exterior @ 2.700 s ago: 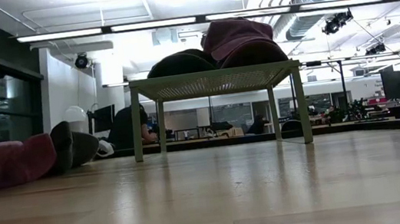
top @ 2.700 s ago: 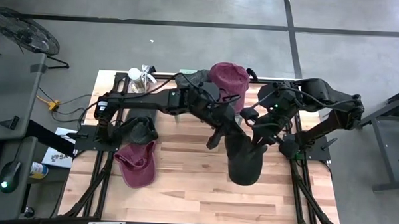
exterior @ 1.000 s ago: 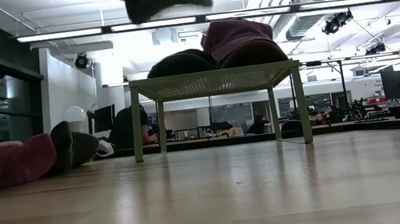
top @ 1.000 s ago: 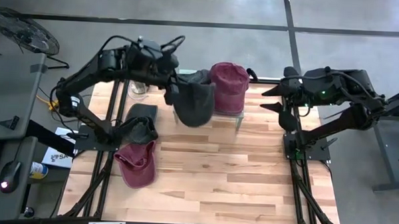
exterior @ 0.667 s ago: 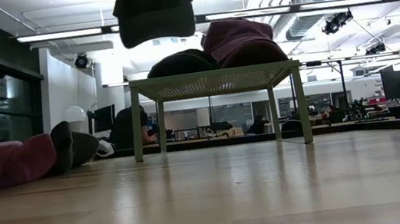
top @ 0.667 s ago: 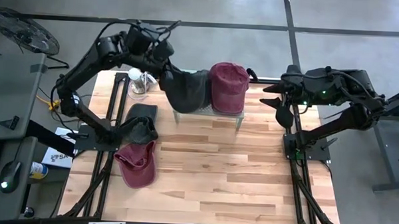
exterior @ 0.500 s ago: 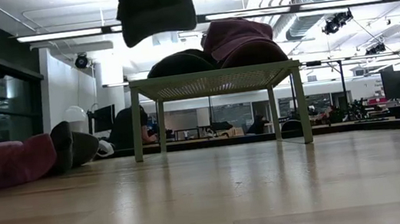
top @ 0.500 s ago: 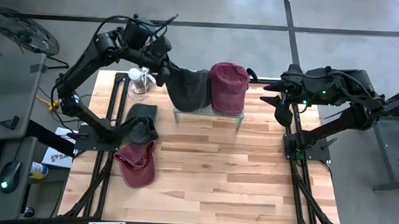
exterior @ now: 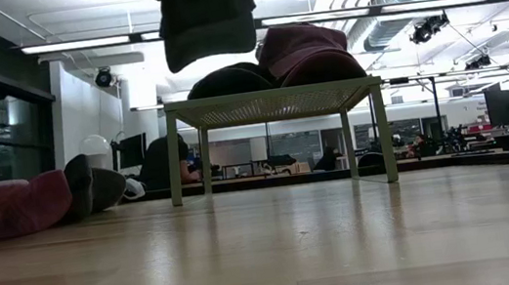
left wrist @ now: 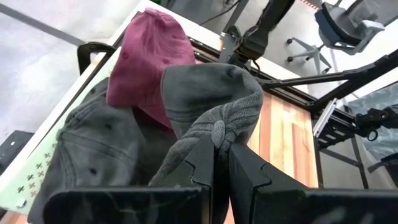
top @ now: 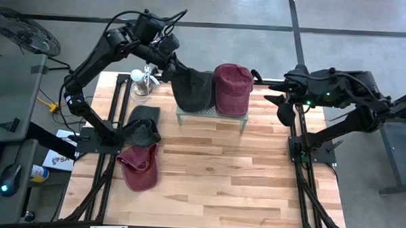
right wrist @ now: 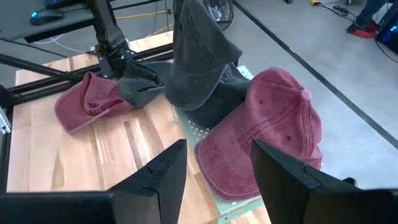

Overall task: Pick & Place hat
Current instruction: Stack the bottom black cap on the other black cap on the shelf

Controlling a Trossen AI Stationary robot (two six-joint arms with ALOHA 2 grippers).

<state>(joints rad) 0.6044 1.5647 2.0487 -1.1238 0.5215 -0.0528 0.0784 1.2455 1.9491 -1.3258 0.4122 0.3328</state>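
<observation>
From above, the left gripper (top: 169, 67) holds a dark grey hat (top: 192, 91) over the pale green rack (top: 210, 115), beside a maroon hat (top: 232, 88); the right gripper (top: 279, 103) waits over the table's (top: 207, 175) right part. At table height, the grey hat (exterior: 205, 13) hangs clear above the rack (exterior: 274, 102). The left wrist camera shows fingers (left wrist: 202, 163) clamped on bunched hat fabric (left wrist: 214, 112). The right wrist camera shows its fingers (right wrist: 166, 171) spread apart, holding nothing.

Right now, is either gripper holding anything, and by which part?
The left gripper is shut on the dark grey hat, pinching a bunched fold of its fabric. The right gripper is open, holding nothing.
</observation>
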